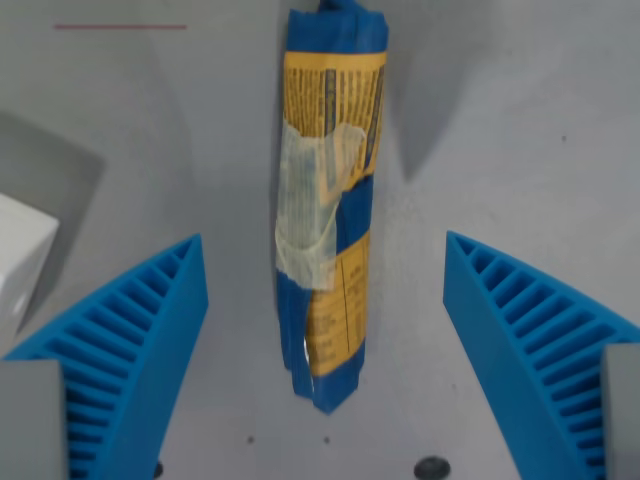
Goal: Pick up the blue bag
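— Since we look straight down from the wrist, what do we have between the fingers?

— We have the bag, lying flat on the grey table. Its long axis runs up and down the wrist view, roughly at right angles to the line that joins our two fingers. One crimped end points toward the bottom of the view and the other reaches the top edge, where it is cut off.

— Is it straight?

— Nearly. We see a slight lean: the lower end sits a touch toward the wrist view's left of the upper end. The wrapper is blue at the edges and ends, with a yellow printed panel and a pale clear patch in the middle.

— And the pincer?

— Spread wide, with nothing in its hold. Our left-hand finger and the other finger, both blue and ribbed, stand well apart from the bag on either side, with bare table showing in each gap. The bag lies close to midway between them, its lower part level with the tips.

— Anything else near us?

— A white box at the wrist view's left edge, outside the left-hand finger, and a small dark spot on the table below the bag.
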You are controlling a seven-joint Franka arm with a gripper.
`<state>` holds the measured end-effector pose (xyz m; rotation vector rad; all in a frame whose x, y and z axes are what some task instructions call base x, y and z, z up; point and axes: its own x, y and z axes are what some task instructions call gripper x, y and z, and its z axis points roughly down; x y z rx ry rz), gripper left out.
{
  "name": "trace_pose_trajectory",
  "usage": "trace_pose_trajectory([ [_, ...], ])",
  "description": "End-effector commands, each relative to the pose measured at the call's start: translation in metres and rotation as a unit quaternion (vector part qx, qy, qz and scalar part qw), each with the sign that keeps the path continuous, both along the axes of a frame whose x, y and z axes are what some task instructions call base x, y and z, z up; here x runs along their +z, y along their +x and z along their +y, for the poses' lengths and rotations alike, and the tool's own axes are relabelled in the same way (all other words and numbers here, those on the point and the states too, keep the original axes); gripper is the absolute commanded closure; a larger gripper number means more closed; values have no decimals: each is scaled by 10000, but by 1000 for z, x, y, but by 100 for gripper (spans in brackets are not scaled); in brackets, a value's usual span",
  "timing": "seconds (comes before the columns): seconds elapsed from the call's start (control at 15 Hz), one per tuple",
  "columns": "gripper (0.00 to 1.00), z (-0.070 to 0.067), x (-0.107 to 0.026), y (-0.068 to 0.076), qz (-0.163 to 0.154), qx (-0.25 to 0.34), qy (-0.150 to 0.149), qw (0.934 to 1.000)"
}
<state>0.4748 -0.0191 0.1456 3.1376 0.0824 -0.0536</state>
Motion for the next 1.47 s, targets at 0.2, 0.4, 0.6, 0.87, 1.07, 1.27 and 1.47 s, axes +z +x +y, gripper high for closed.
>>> trace_pose_trajectory([
  [0.2,100,1,-11,-3,-593,61,121,9981],
  [0.4,100,1,-11,-3,-593,61,121,9981],
  [0.6,100,1,-11,-3,-593,61,121,9981],
  [0.87,100,1,-11,-3,-593,61,121,9981],
  [1.07,100,1,-11,-3,-593,61,121,9981],
  [1.27,100,0,-6,-5,-590,60,121,9982],
  [1.47,100,0,8,-12,-538,63,120,9985],
])
